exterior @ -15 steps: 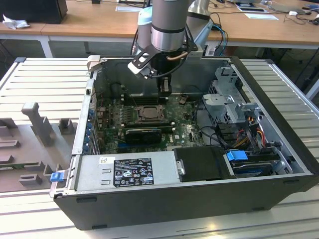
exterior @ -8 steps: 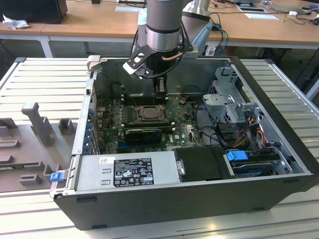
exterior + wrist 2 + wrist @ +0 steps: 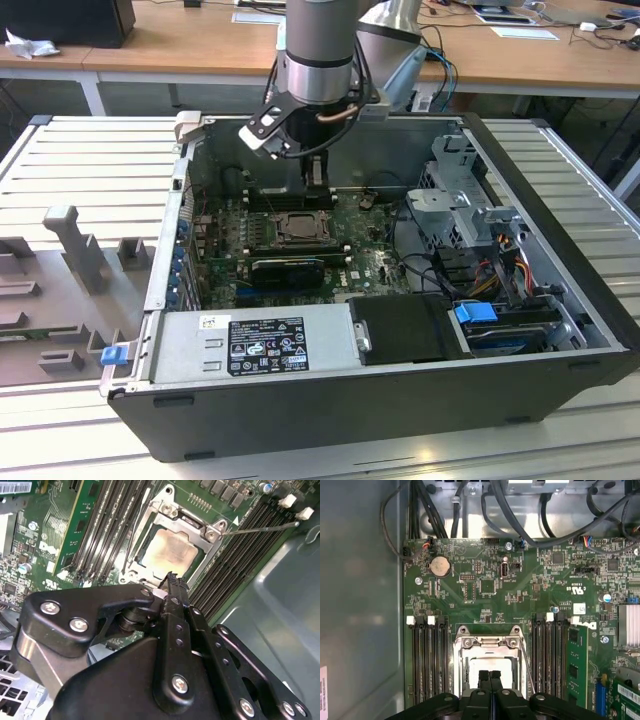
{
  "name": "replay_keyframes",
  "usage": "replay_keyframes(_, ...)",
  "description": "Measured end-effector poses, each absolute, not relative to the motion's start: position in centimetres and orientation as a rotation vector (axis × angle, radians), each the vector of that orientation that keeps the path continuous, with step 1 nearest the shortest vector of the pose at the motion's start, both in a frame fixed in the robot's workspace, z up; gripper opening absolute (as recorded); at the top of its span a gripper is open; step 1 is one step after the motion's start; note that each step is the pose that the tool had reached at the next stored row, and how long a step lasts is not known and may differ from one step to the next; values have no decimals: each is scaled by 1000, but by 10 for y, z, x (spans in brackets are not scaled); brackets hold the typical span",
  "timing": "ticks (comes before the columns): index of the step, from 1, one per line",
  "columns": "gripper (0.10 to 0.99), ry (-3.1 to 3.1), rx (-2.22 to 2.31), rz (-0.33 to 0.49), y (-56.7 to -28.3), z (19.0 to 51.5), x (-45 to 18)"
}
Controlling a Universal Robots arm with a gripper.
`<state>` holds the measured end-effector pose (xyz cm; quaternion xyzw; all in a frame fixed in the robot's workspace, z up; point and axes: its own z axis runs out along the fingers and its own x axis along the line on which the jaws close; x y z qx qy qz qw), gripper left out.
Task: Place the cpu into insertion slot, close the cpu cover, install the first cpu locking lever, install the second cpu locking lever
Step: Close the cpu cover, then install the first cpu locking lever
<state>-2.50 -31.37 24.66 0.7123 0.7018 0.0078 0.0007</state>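
work stands at the lever stage, by my reading. going across the exterior view from its left: the grey labelled power supply box (image 3: 250,345) lies along the near wall of the open black computer case (image 3: 380,410). beyond it, the green circuit board (image 3: 375,262) carries the insertion slot (image 3: 297,228), a square socket with a silver metal rim. the gripper (image 3: 318,178), black and two-fingered, hangs just above the slot's far edge. a bare metal drive cage (image 3: 462,212) stands toward the exterior view's right.

in the second wrist view the cpu (image 3: 167,550), a small flat square chip with a pale silver-beige face, lies seated in the slot. the cpu cover (image 3: 197,524), a thin silver metal frame with a square window, appears folded down around it. the gripper's fingers are pressed together with nothing between them, their paired tip poised at the cover's edge; whether it touches the metal i cannot tell. a thin steel wire locking lever (image 3: 260,528) juts out over the long black memory slots (image 3: 235,565), seemingly unlatched.

to do this step well, i judge, the clenched tip should serve as a blunt pusher. it should meet the wire near its free end and keep clear of the cpu face and the memory slots. pressing slowly matters, since a round, springy wire could slip off the tip and snap back.
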Motion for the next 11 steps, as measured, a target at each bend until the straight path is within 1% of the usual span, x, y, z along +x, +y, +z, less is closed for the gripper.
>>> replay_keyframes(9,106,2204,2237,24,-314,245,-33)
replay_keyframes(11,106,2204,2237,25,-314,245,-43)
